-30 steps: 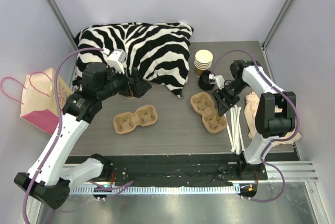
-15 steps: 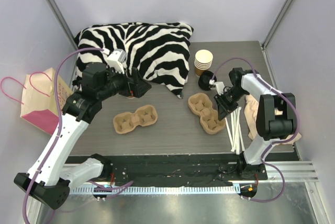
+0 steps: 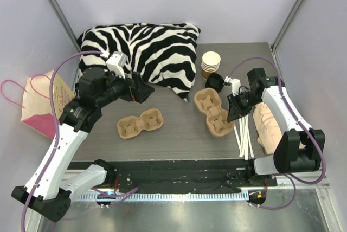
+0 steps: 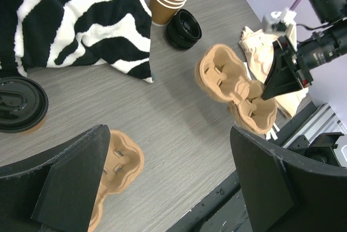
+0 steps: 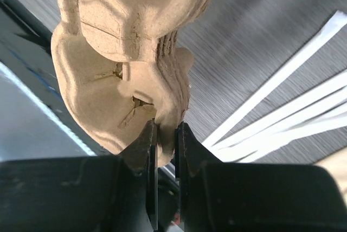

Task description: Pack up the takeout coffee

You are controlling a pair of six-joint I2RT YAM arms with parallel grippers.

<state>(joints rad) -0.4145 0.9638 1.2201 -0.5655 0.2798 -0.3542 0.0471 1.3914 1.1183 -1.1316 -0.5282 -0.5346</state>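
Note:
The takeout coffee [image 4: 19,104], a brown cup under a round black lid, stands at the left edge of the left wrist view, beside the zebra pillow [image 4: 81,20]. In the top view my left gripper [image 3: 142,88] hovers over that spot and hides the cup. The left gripper [image 4: 173,188] is wide open with nothing between its fingers. My right gripper [image 5: 165,134] is shut on the rim of a stack of pulp cup carriers [image 5: 124,53]. That stack [image 3: 210,104] lies right of centre, with the right gripper [image 3: 232,111] at its right edge.
A single pulp carrier [image 3: 140,124] lies mid-table. Lidless paper cups [image 3: 211,64] and loose black lids [image 3: 214,82] stand behind the carrier stack. White straws [image 3: 244,134] and beige napkins [image 3: 271,126] lie on the right. A pink paper bag [image 3: 46,104] sits off the table's left edge.
The right gripper has closed onto the carrier stack's rim, and the stack has turned slightly. The right arm swung outward to the right. The left arm has shifted a little.

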